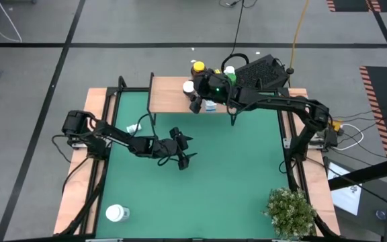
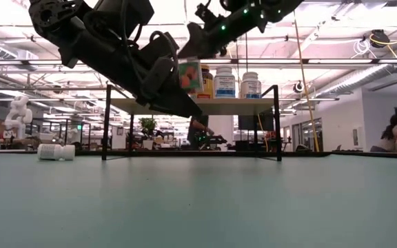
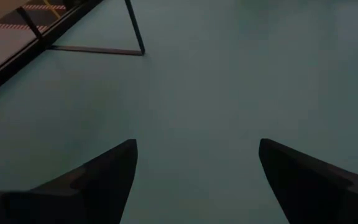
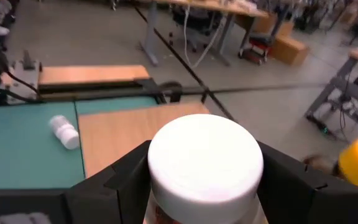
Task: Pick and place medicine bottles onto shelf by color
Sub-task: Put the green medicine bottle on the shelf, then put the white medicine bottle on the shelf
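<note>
Right gripper [image 4: 201, 186] clenched on a white-capped medicine bottle [image 4: 205, 163], held over the shelf [image 1: 170, 94] at the far edge of the counter [image 1: 213, 175]; amber yellow-capped bottle [image 1: 197, 68] and white-capped bottle [image 1: 230, 71] already stand on the shelf. Bottle looks like light, rigid, smooth plastic, so a squeeze across the body just under the cap should hold without slipping. Left gripper [image 3: 194, 180] spread wide and empty over mid-counter; two more white bottles are on the counter, one near the shelf [image 1: 135, 128], one at the near-left corner [image 1: 117, 213].

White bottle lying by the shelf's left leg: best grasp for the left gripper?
Take the white bottle's body mid-length, from straight above, fingers across its round sides: it lies on its side. The open left gripper is nearest; the right gripper holds a white-capped bottle.
</note>
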You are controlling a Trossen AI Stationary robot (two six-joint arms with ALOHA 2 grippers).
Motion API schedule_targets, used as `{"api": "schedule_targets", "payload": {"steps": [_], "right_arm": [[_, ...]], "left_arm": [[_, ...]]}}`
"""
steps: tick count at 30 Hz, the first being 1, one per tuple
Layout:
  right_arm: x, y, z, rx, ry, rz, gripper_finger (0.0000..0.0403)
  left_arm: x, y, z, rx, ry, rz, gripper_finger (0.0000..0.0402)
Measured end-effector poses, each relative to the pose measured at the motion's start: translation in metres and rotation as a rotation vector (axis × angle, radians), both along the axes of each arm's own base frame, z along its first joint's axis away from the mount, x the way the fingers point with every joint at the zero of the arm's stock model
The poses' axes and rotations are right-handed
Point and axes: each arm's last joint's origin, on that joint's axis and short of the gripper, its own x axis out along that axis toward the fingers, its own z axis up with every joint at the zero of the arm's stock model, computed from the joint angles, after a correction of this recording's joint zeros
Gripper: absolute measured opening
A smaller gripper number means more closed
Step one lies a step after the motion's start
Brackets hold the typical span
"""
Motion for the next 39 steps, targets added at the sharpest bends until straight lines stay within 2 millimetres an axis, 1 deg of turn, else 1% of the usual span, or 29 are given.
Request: {"api": "schedule_targets", "payload": {"steps": [4, 8, 11, 19, 23, 28, 32, 34, 37, 39], "right_arm": [[-0.002, -0.01, -0.009, 0.031, 0.045, -0.032, 0.0232], [-0.006, -0.016, -0.011, 0.056, 0.058, -0.055, 0.0235], [-0.007, -0.016, -0.009, 0.06, 0.056, -0.058, 0.0246], [-0.007, -0.016, -0.009, 0.054, 0.055, -0.058, 0.0292], [-0.01, -0.015, -0.005, 0.057, 0.044, -0.073, 0.0298], [-0.025, -0.006, 0.013, 0.032, 0.072, -0.103, 0.0298], [-0.036, 0.01, 0.021, 0.092, 0.115, -0.056, 0.0297], [-0.04, 0.02, 0.017, 0.101, 0.152, -0.036, 0.0295], [-0.042, 0.031, 0.003, 0.061, 0.223, -0.018, 0.0285], [-0.044, 0.038, -0.001, 0.033, 0.253, -0.016, 0.0278]], "left_arm": [[0.0, 0.0, 0.0, 0.0, 0.0, 0.0, 0.0335], [0.0, 0.0, 0.0, 0.0, 0.0, 0.0, 0.0335], [0.0, 0.0, 0.0, 0.0, 0.0, 0.0, 0.0335], [-0.001, 0.0, -0.001, 0.001, 0.012, 0.0, 0.0335], [-0.001, 0.0, -0.002, 0.0, 0.023, 0.001, 0.0335], [-0.002, 0.0, -0.003, -0.02, 0.025, 0.013, 0.0335], [-0.003, 0.0, -0.005, -0.022, 0.051, 0.016, 0.0335], [-0.003, 0.0, -0.006, -0.034, 0.052, 0.024, 0.0335], [-0.004, 0.0, -0.006, -0.054, 0.049, 0.035, 0.0335], [-0.004, 0.0, -0.006, -0.068, 0.045, 0.042, 0.0335]]}}
